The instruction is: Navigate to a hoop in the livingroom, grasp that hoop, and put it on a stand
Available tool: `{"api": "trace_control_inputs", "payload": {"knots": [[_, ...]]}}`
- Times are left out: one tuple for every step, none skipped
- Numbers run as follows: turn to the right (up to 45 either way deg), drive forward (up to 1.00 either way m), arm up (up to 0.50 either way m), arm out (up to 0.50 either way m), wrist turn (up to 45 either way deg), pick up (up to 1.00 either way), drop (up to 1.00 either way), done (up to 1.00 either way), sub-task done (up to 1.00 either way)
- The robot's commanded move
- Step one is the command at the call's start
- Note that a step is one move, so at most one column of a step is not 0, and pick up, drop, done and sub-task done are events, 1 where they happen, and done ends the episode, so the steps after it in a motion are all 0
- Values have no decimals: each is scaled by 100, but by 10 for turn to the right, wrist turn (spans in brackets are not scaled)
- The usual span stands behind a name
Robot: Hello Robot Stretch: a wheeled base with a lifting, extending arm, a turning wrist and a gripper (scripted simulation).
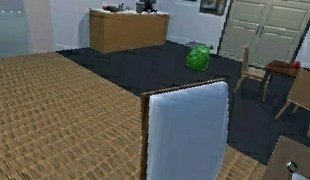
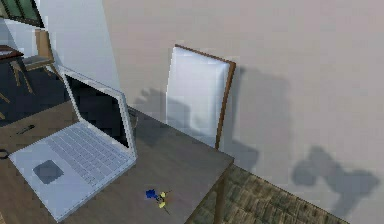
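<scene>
A green round thing lies on the dark carpet toward the far side of the room, left of the double door. I cannot tell from its shape what it is. A long low wooden cabinet stands against the back wall at the forward view's left, with small dark items on its top.
A white-backed chair stands close ahead beside a dark wooden table bearing a laptop and a small blue and yellow item. Another white-backed chair stands by the wall. A dining table with wooden chairs stands far right.
</scene>
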Motion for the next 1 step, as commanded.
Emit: {"api": "trace_control_inputs", "payload": {"knots": [[0,0,32,0,0,0,0,0,0]]}}
